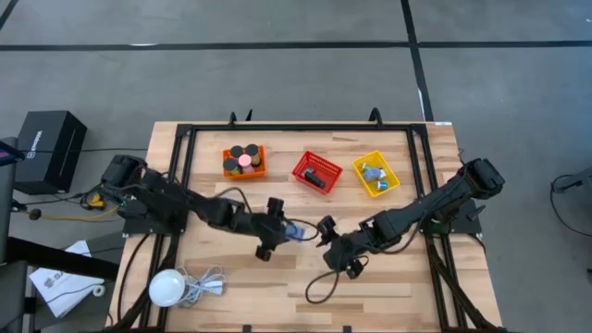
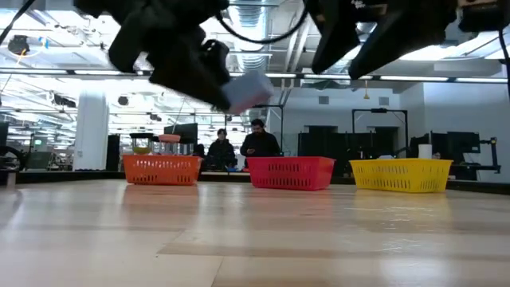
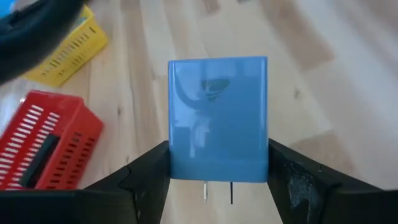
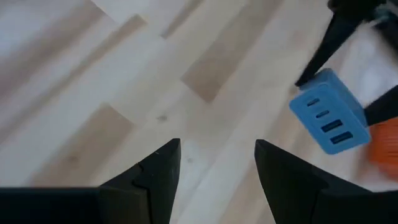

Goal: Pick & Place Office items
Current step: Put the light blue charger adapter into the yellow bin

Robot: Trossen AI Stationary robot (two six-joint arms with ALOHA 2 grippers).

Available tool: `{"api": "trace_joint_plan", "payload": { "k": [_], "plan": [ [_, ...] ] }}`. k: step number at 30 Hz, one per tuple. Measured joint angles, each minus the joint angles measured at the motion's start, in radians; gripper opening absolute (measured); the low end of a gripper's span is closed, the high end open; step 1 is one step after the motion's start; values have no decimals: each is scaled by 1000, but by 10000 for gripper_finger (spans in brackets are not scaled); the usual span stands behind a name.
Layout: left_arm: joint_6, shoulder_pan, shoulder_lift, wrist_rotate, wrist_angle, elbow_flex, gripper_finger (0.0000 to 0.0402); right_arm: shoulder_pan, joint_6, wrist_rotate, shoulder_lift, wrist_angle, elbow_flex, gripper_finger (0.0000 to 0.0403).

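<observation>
A light-blue squarish charger block [image 3: 217,112] with two metal prongs is in my left gripper [image 3: 217,155], above the table's middle [image 1: 298,231]. In the low view the block [image 2: 247,89] hangs well above the wood. My right gripper [image 4: 217,149] is open and holds nothing. It hovers just right of the block [image 4: 329,118], whose face with several ports is turned toward it. In the high view my right gripper [image 1: 327,233] is close to my left gripper [image 1: 282,231]. My left gripper pinches the charger block between its two fingers, one pad [image 3: 152,171] on each of two opposite side faces [image 3: 177,162], near the end that carries the prongs. The block is lifted clear of the table.
Along the far side stand an orange basket [image 1: 243,162] with black cylinders and a pink one, a red basket [image 1: 317,172] with a flat black piece, and a yellow basket [image 1: 376,174] with light-blue pieces. A white bulb with cable [image 1: 168,287] lies near left. People stand beyond the table.
</observation>
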Motion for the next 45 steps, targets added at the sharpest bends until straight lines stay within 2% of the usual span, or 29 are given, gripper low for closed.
{"api": "trace_joint_plan", "payload": {
  "k": [7,9,15,21,29,34,40,45],
  "plan": [
    [-118,92,-109,242,19,-2,222,38,-234,295,12,82,0,198],
    [-127,105,-129,262,21,-5,223,39,-304,341,11,131,0,198],
    [-124,130,-133,292,14,-8,225,54,-384,381,10,225,1,198],
    [-122,145,-123,358,20,-9,226,81,-498,570,10,244,0,198],
    [-122,143,-127,407,26,-9,225,6,-578,535,16,316,0,198],
    [-122,143,-127,409,34,-9,226,-19,-617,418,16,331,0,198],
    [-120,143,-127,410,36,-9,225,-45,-622,363,16,372,0,198],
    [-119,142,-127,410,48,-9,224,-81,-549,154,16,399,0,198]
  ]
}}
